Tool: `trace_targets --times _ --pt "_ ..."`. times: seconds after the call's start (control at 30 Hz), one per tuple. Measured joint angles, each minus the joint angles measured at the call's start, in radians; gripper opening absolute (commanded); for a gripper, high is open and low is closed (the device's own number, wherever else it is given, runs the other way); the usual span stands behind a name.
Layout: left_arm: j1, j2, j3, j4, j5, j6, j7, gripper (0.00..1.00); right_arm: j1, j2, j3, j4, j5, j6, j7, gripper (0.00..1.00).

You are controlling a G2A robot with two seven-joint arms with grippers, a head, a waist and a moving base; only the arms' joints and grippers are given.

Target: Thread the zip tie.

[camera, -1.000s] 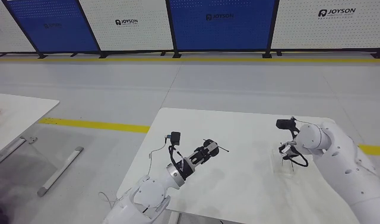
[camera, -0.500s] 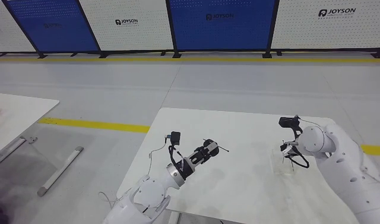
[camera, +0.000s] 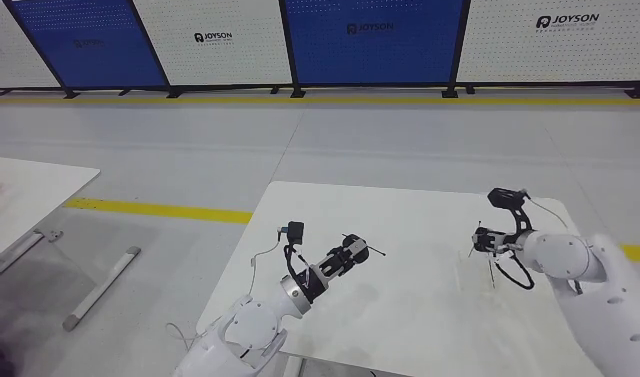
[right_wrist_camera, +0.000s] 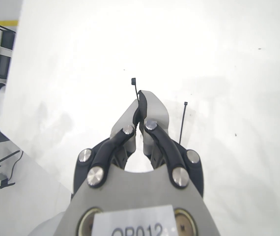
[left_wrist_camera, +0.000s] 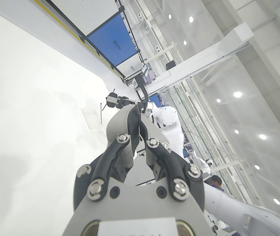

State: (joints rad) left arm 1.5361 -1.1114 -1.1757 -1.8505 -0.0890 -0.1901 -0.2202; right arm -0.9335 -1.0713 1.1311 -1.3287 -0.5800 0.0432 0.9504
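My right claw [right_wrist_camera: 140, 99] is pinched shut on a zip tie [right_wrist_camera: 135, 87]. The strap runs down between the two pads, and the small square head stands out just past the tips. From above, this claw sits over the right part of the white tabletop [camera: 400, 307], toward the far edge, with the black tie showing as a short sliver at its tip. A second zip tie [right_wrist_camera: 183, 121] lies flat on the tabletop just beside that claw, on the side nearer my body. It is straight, with its head at one end, and it touches neither the claw nor the tie I hold. My left claw [left_wrist_camera: 137, 110] is closed as well, its dark pads pressed together with no gap between them. In the top view a thin black strip [camera: 374, 248] sticks out from its tip toward the middle of the tabletop; I cannot tell from my own wrist how it sits between the pads. That claw hangs over the left part of the tabletop, pointing across toward the right claw. The two are well apart, with bare white surface between them.
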Motion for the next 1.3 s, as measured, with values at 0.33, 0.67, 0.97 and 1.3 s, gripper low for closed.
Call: trace_targets --times 0.33,0.67,0.97,1.3 --pt "0.0 0.0 0.0 0.0 0.0 0.0 0.0 0.0 -0.088 0.013 0.042 -0.085 0.0 0.012 -0.004 0.0" --pt "0.0 0.0 0.0 0.0 0.0 0.0 0.0 0.0 -0.088 0.013 0.042 -0.086 0.0 0.012 -0.004 0.0" --pt "0.0 0.0 0.0 0.0 0.0 0.0 0.0 0.0 -0.088 0.013 0.042 -0.086 0.0 0.012 -0.004 0.0" --pt "0.0 0.0 0.0 0.0 0.0 0.0 0.0 0.0 -0.152 0.01 0.048 -0.145 0.003 0.04 -0.121 0.0"
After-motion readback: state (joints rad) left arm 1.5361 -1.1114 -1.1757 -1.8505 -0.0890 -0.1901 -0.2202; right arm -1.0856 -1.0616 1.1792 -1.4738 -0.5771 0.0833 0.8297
